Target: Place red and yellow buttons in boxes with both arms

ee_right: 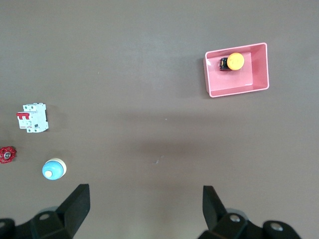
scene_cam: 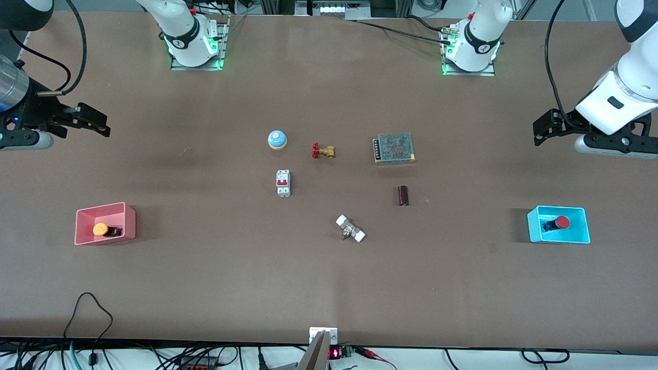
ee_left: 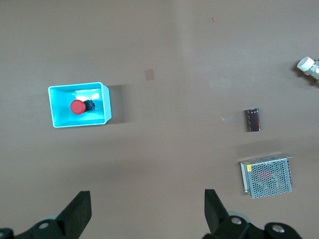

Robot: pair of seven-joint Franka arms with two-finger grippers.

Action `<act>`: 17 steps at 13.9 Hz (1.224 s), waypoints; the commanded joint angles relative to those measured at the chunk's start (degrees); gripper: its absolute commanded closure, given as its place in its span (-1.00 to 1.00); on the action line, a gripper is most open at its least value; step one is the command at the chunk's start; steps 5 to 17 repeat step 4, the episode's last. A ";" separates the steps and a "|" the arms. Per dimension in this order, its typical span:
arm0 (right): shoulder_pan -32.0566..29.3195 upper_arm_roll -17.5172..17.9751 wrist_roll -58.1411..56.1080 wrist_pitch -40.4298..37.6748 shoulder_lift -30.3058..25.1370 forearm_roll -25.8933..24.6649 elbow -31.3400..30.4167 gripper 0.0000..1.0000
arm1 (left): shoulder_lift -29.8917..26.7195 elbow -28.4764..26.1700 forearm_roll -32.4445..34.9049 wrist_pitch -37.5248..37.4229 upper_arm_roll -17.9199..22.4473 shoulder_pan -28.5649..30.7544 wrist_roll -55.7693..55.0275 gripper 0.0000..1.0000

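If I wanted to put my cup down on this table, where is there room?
Bare table lies between the pink box and the breaker, and between the capacitor and the blue box. The strip nearest the front camera is free too. The middle is crowded.

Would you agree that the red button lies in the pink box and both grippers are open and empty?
Not quite: the red button lies in the cyan box, as the front view shows; the pink box holds the yellow button. The left gripper and right gripper are indeed open and empty.
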 commanded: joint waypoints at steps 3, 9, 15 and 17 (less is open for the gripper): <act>0.11 0.18 0.99 -0.86 0.10 0.70 0.49 -1.00 | -0.67 0.22 1.17 -0.85 -0.09 -0.23 0.35 -1.00; 0.20 0.18 0.99 -0.86 0.10 0.70 0.49 -1.00 | -0.67 0.22 1.17 -0.85 -0.09 -0.23 0.35 -1.00; 0.20 0.18 0.99 -0.86 0.10 0.70 0.49 -1.00 | -0.67 0.22 1.17 -0.85 -0.09 -0.23 0.35 -1.00; 0.20 0.18 0.99 -0.86 0.10 0.70 0.49 -1.00 | -0.67 0.22 1.17 -0.85 -0.09 -0.23 0.35 -1.00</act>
